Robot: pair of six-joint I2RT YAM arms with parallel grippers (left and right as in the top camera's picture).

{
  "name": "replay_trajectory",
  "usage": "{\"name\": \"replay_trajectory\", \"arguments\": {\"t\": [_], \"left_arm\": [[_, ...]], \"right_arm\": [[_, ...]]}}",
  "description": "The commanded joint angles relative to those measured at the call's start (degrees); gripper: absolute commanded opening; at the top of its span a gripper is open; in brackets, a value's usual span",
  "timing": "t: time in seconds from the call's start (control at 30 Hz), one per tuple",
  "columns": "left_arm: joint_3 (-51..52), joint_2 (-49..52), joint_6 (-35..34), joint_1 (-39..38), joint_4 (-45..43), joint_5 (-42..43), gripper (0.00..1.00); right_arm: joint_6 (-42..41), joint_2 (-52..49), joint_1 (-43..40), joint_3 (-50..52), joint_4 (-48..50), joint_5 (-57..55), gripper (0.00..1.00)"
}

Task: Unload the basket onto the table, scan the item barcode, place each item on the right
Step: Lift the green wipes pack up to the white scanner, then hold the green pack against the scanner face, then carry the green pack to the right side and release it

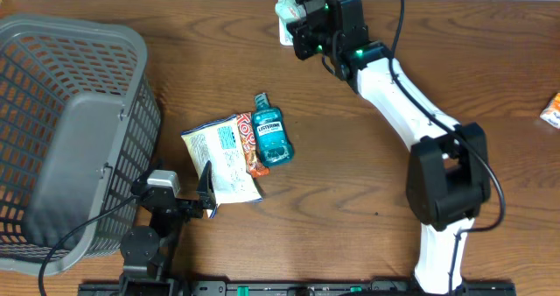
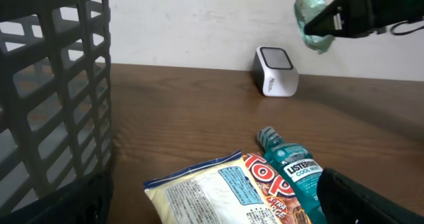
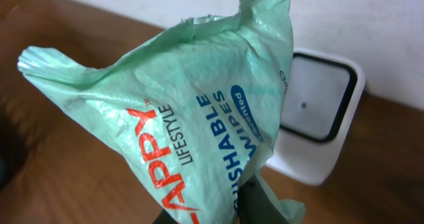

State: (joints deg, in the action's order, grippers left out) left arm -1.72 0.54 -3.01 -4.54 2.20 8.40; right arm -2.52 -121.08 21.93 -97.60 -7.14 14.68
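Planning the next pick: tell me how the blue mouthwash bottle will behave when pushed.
The blue plastic mouthwash bottle looks rigid, so it probably won't deform. It seems full of liquid, likely heavy for its size. Lying on its side, it may slide or roll.

The overhead camera looks straight down on the counter (image 1: 350, 156) from far enough to take in its full width, with the basket (image 1: 52, 77) at the left. The left wrist camera sits low beside the basket, facing across the counter to the back wall (image 2: 199, 18), with the mouthwash bottle (image 2: 298, 177) close in front. The right wrist camera is right up against the wipes packet (image 3: 185, 98). All three views share the scanner (image 2: 275, 71).
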Motion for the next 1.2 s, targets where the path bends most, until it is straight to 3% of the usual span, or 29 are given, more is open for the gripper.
{"name": "replay_trajectory", "arguments": {"t": [0.0,0.3,0.53,0.87,1.17], "left_arm": [[1.5,-0.3,-0.3,0.3,0.9,-0.1,0.98],[1.5,-0.3,-0.3,0.3,0.9,-0.1,0.98],[1.5,-0.3,-0.3,0.3,0.9,-0.1,0.98],[1.5,-0.3,-0.3,0.3,0.9,-0.1,0.98],[1.5,-0.3,-0.3,0.3,0.9,-0.1,0.98]], "right_arm": [[-1.7,-5.3,0.1,-4.8,1.7,-3.3,0.01],[-1.7,-18.6,0.2,-23.2,1.4,-9.2,0.01],[-2.3,-21.3,0.2,-25.0,1.5,-18.3,0.01],[-5.4,-18.3,-1.0,-25.0,-2.6,-19.3,0.01],[-5.3,-9.2,-5.2,-25.0,-19.4,-28.9,0.01]]}}
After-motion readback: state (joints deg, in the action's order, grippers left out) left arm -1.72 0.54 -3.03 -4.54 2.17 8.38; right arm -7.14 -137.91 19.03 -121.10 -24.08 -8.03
